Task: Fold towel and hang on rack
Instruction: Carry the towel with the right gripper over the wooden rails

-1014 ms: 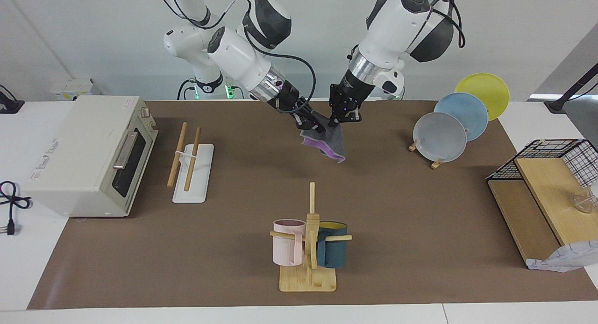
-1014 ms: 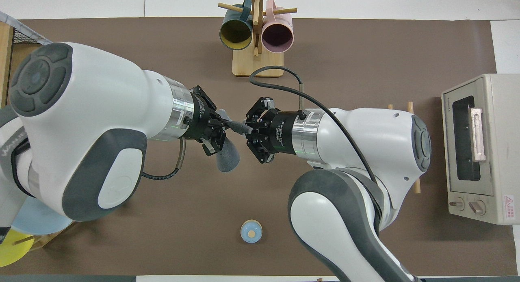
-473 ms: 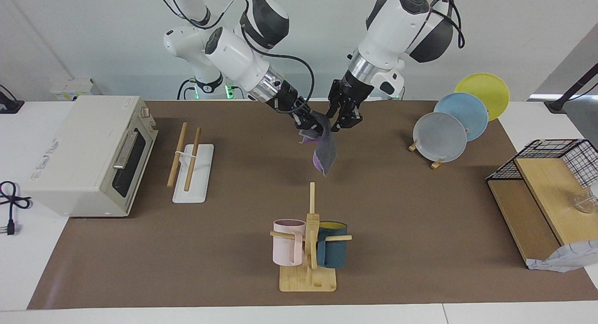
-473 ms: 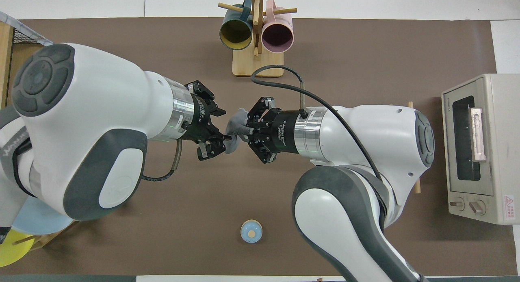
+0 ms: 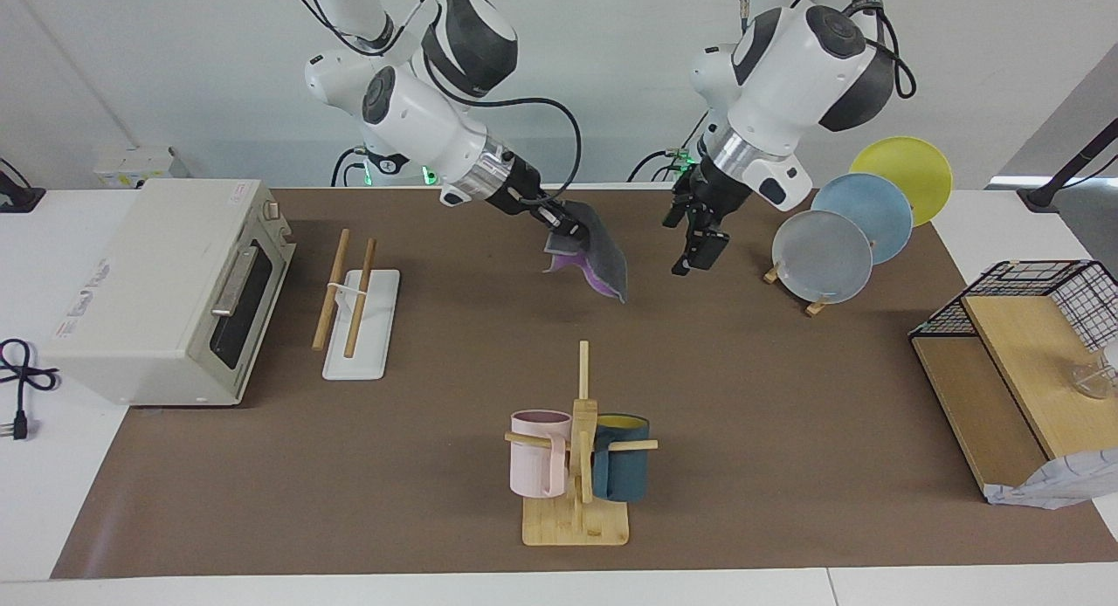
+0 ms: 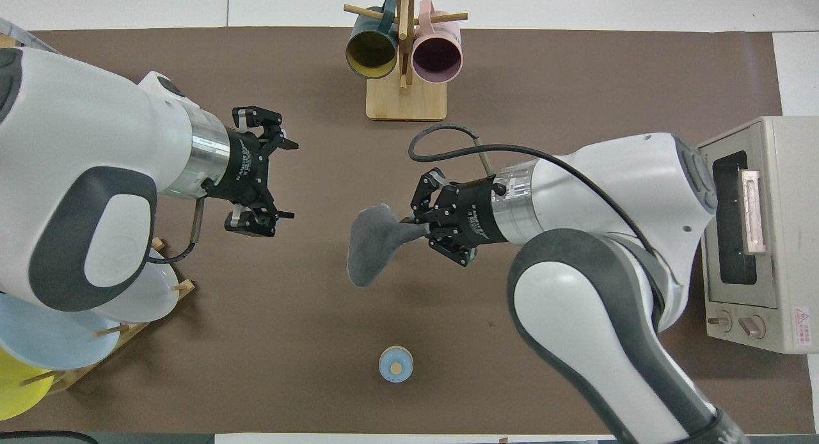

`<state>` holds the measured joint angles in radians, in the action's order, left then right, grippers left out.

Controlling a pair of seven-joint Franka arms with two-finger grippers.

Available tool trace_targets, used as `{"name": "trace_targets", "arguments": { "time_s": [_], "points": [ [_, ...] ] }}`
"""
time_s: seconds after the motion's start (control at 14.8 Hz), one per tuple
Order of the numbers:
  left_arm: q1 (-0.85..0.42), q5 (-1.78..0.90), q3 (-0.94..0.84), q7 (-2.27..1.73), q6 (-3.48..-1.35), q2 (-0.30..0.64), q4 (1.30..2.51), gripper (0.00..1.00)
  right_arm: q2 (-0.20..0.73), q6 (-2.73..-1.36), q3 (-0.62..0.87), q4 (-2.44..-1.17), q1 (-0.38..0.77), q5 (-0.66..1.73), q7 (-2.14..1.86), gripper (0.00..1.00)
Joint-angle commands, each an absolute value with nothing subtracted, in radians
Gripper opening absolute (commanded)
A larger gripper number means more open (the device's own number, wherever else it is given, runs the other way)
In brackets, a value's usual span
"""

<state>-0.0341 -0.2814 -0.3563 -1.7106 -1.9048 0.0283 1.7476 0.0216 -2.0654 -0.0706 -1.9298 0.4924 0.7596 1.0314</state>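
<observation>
1. The right gripper [image 5: 572, 231] is clamped on one edge of the towel [image 5: 601, 265] and holds it up in the air over the middle of the brown mat; the cloth hangs below the fingers, grey face outward with a purple strip showing at its lower edge.
2. The left gripper [image 5: 699, 248] hangs empty with its fingers spread apart, off toward the plate stand [image 5: 790, 290] and well clear of the towel.
3. The rack [image 5: 358, 313] lies toward the right arm's end of the table, just beside the toaster oven [image 5: 166, 283], well apart from the gripper that carries the towel.
4. Judged from this, the fold looks done and the carry to the rack is what remains.
5. Risk: the towel is held by one edge only, so a quick swing could let the folded layers slip apart or unfold as they hang.
6. Risk: the two rods sit close together and low, so a drape set off-centre could slide off to one side.
7. Risk: the oven stands just beside the rack, so a wide approach could brush the right arm against it.
</observation>
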Motion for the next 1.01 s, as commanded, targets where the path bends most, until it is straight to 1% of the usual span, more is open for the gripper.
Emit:
{"name": "trace_targets", "arguments": {
  "time_s": [0.0,0.14,0.27,0.47,0.54,0.68,0.81,0.95],
  "points": [
    [0.052,-0.282,-0.359,-1.481,-1.907,-0.023,1.812,1.00,-0.032,-1.933,-0.066,-1.933,0.448,0.551,0.895,0.00],
    [0.106,-0.282,-0.359,-1.323,-1.907,-0.025,1.819,1.00,-0.049,-1.884,-0.067,-1.940,0.440,0.459,0.844,0.00],
    [0.150,-0.281,-0.359,-1.161,-1.907,-0.025,1.821,1.00,-0.057,-1.855,-0.067,-1.953,0.396,0.396,0.806,0.00],
    [0.193,-0.272,-0.357,-0.904,-1.899,-0.025,1.821,1.00,-0.064,-1.825,-0.066,-1.982,0.238,0.394,0.679,0.00],
    [0.208,-0.246,-0.357,-0.826,-1.895,-0.023,1.816,1.00,-0.081,-1.828,-0.066,-2.021,0.180,0.394,0.604,0.00],
    [0.219,-0.197,-0.357,-0.705,-1.882,-0.023,1.813,1.00,-0.104,-1.856,-0.067,-2.094,0.112,0.394,0.424,0.00],
    [0.238,-0.166,-0.357,-0.544,-1.867,-0.023,1.810,1.00,-0.104,-1.868,-0.067,-2.099,0.086,0.326,0.306,0.00],
    [0.244,-0.132,-0.354,-0.415,-1.845,-0.021,1.801,1.00,-0.097,-1.876,-0.066,-2.083,0.089,0.205,0.275,0.00]
  ]
}}
